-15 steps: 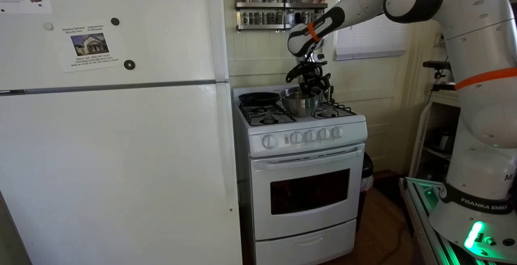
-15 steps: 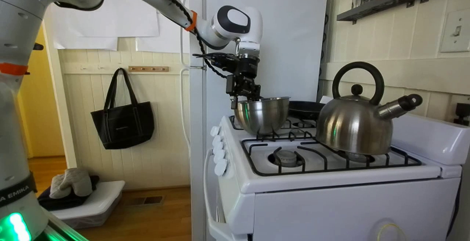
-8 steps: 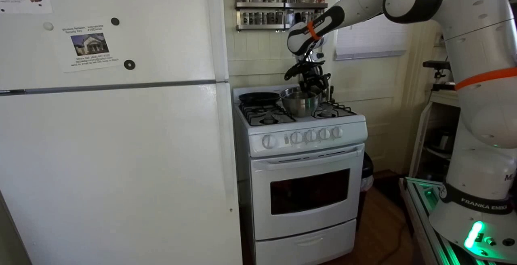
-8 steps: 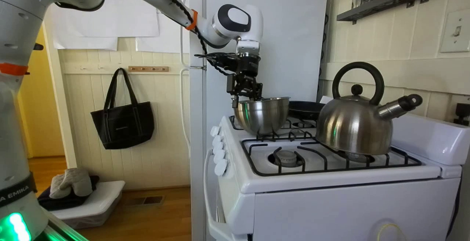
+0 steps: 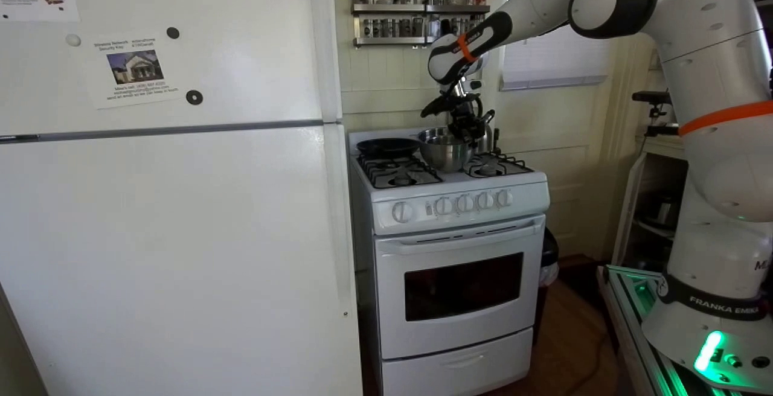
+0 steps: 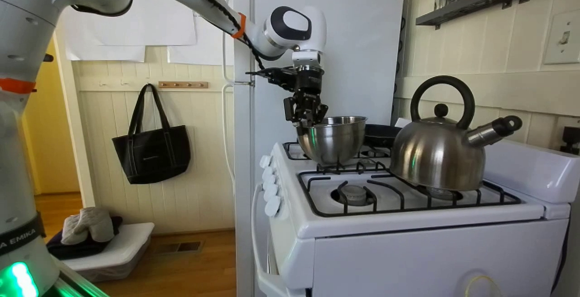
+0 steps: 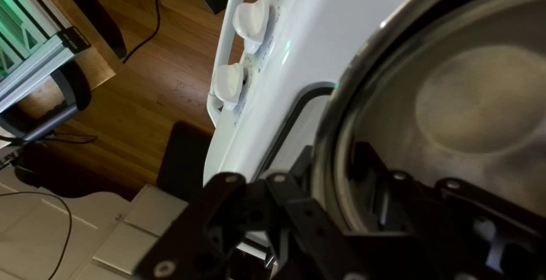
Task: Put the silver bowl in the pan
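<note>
The silver bowl stands in the middle of the stove top, between the left and right burners, in both exterior views. My gripper points down at its near rim. In the wrist view, one of its fingers lies against the outside of the rim. Opposite it, a finger reaches down inside the bowl. The jaws stand close together around the rim; whether the inner finger presses on the wall is too dark to tell. The dark, shallow pan sits on the back burner, partly behind the bowl in an exterior view.
A steel kettle with an arched black handle occupies a back burner. Black grates cover the stove top, and white knobs line its front. The tall white fridge rises close beside the stove. Spice shelves hang on the wall above.
The jaws have drawn much closer together around the rim. The bowl and gripper have shifted slightly, away from the front edge of the stove. Pan and kettle have stayed in place.
</note>
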You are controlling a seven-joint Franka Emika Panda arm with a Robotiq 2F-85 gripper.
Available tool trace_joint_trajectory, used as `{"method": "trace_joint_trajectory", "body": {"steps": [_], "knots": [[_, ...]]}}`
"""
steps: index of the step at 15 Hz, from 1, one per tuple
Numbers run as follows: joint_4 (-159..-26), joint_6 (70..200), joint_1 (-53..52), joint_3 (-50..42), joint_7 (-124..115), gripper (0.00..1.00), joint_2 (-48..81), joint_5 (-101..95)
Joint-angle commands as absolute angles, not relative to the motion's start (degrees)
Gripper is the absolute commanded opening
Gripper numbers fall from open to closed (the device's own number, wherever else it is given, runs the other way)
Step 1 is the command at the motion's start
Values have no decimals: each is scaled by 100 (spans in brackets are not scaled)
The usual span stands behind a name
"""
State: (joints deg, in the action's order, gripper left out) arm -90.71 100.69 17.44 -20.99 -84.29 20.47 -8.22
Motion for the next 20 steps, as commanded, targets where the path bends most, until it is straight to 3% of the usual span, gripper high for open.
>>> {"method": "trace_joint_trajectory", "body": {"steps": [1,2,3,5,13,20], "knots": [[-9138,10458,1757,-2146,-8830,3,1821,-709],[-9251,10600,1736,-2166,-8887,5,1655,-771],[-9357,10724,1710,-2178,-8924,0,1498,-814],[-9501,10877,1708,-2184,-8996,4,1249,-810],[-9793,11304,1638,-2098,-8887,4,569,-1035],[-8334,11112,1339,-1750,-9034,4,1292,-1656]]}}
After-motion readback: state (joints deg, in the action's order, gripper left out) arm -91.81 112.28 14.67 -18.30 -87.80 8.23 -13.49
